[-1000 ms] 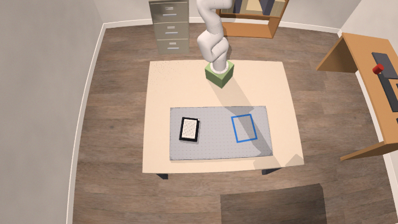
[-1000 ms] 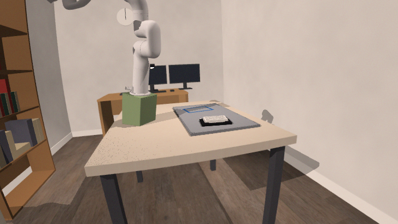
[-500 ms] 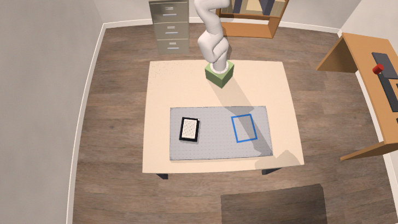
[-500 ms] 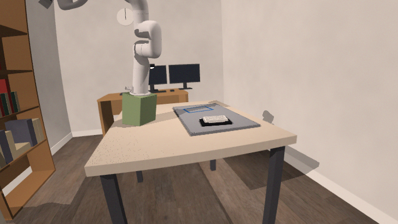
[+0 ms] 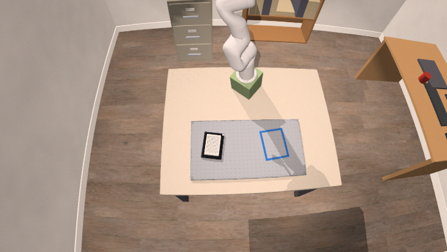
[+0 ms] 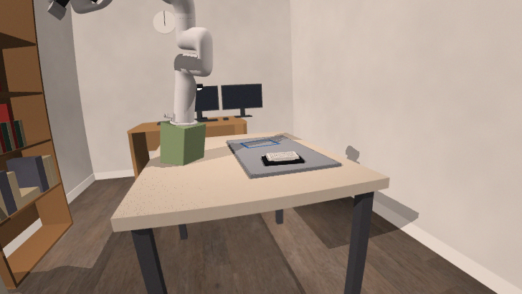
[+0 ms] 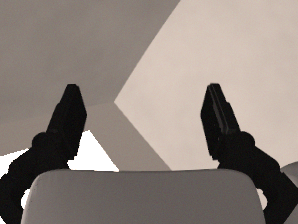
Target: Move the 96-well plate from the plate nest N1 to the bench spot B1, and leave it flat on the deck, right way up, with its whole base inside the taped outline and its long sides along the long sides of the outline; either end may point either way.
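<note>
The white 96-well plate [image 5: 213, 144] sits flat in the black plate nest [image 5: 212, 145] on the left part of the grey deck [image 5: 247, 149]; it also shows in the exterior view [image 6: 281, 156]. The blue taped outline [image 5: 274, 144] lies empty on the deck's right part, and shows further back in the exterior view [image 6: 259, 143]. My gripper [image 7: 143, 98] is open and empty, raised high above the table and far from the plate; the wrist view shows only walls and ceiling between its black fingers. Only its end shows at the top left of the exterior view [image 6: 57, 7].
The arm stands on a green block [image 5: 246, 82] at the back of the table. A filing cabinet [image 5: 190, 29] and a bookshelf [image 5: 281, 20] stand behind it. A wooden desk [image 5: 415, 93] is to the right.
</note>
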Tool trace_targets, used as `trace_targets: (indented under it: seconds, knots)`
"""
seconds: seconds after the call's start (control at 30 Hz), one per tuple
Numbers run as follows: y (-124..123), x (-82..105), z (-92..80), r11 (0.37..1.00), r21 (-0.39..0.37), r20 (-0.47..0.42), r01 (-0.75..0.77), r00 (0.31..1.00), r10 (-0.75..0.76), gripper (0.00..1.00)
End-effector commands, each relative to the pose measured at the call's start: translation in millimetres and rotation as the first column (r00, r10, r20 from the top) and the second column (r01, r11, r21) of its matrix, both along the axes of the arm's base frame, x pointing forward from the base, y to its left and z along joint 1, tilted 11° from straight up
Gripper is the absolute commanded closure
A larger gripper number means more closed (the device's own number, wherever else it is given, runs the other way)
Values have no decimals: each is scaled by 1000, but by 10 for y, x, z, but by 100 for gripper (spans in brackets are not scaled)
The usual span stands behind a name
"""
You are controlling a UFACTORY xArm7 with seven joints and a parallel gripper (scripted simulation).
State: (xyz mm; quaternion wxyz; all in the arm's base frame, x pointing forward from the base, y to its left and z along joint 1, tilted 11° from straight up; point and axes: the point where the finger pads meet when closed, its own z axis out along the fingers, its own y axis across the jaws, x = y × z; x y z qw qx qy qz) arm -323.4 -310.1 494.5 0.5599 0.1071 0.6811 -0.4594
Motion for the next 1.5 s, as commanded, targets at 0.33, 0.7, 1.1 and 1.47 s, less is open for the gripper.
trace_targets:
  seconds: [0.33, 0.7, 1.1, 1.47]
  knots:
    - [-404, 244, -346, 996, 73, -38, -58, 997, 61, 0]
    - [-659, 448, -600, 992, 94, -52, -78, 995, 83, 0]
    - [-920, 736, -913, 978, 157, -96, -135, 984, 152, 0]
    - [-1162, 1083, -1264, 963, 202, -131, -177, 970, 206, 0]
